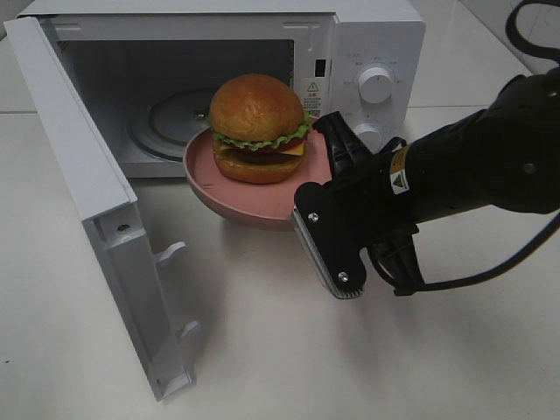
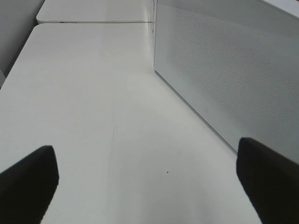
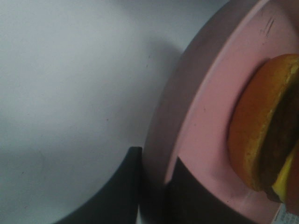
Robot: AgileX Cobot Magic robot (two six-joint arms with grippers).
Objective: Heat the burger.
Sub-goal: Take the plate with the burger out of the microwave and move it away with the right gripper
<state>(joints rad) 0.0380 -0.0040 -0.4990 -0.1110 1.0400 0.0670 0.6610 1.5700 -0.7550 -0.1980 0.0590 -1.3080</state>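
The burger [image 1: 256,127] has a glossy brown bun, green lettuce and a dark patty, and it rests on a round pink plate [image 1: 229,194]. Plate and burger hang just in front of the open microwave [image 1: 376,39] cavity, above the table. My right gripper [image 1: 315,179] is shut on the plate's right rim, one finger above and one below. The right wrist view shows its dark fingers [image 3: 121,186] clamping the pink plate rim [image 3: 187,116], with the burger [image 3: 261,126] beside them. My left gripper [image 2: 149,182] is open over bare table, and does not show in the high view.
The microwave door [image 1: 87,192] stands swung out to the left, and a glass turntable [image 1: 171,118] lies inside the cavity. A white perforated microwave panel [image 2: 224,70] rises close beside the left gripper. White table [image 1: 262,350] stretches in front of the microwave.
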